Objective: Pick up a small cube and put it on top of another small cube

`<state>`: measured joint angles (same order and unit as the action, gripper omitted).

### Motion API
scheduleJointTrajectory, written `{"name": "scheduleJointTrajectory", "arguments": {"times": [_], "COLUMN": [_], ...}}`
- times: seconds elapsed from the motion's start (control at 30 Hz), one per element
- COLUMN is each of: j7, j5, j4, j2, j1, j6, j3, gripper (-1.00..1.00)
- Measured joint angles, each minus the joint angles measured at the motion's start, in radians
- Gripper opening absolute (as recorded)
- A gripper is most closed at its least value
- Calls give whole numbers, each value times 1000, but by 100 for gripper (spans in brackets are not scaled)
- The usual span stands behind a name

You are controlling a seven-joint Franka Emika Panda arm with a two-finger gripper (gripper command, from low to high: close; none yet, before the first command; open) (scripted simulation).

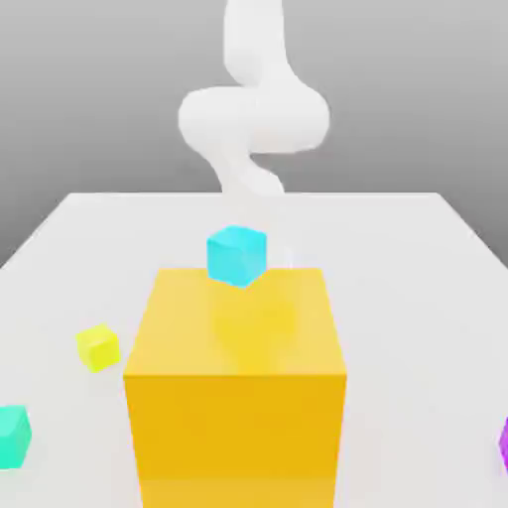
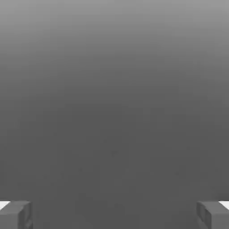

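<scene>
The small cube (image 1: pixel 503 444) is glossy purple and sits at the near edge of the exterior view's right, cut off by the frame. My white arm (image 1: pixel 253 119) rises at the back of the table, behind the big block. In the hand view my gripper (image 2: pixel 114 217) stands open, its grey fingertips (image 2: pixel 15 214) far apart with nothing between them and plain grey ahead. I cannot tell how far the gripper is from the purple cube.
A big orange-yellow block (image 1: pixel 236 382) fills the front middle of the white table (image 1: pixel 397 258). A small cyan cube (image 1: pixel 237 254) sits on top of it, at the back edge. A small yellow cube (image 1: pixel 98 347) and a teal cube (image 1: pixel 12 435) lie at the exterior view's left.
</scene>
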<state>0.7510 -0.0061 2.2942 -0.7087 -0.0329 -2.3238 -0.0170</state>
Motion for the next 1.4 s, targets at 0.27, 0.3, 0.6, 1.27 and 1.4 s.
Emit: {"name": "scheduleJointTrajectory", "arguments": {"times": [0.27,0.3,0.6,1.27,1.4], "j7": [-156,-175,-334,-471,-473], "j5": [-24,-28,-73,-250,-249], "j4": [-18,-21,-41,-107,-106], "j2": [296,332,659,1266,1263], "j1": [-106,-118,-230,-427,-426], "j6": [-78,-88,-173,-400,-397], "j3": [-59,-67,-151,-179,-181], "gripper": [0,0,0,-100,-100]}}
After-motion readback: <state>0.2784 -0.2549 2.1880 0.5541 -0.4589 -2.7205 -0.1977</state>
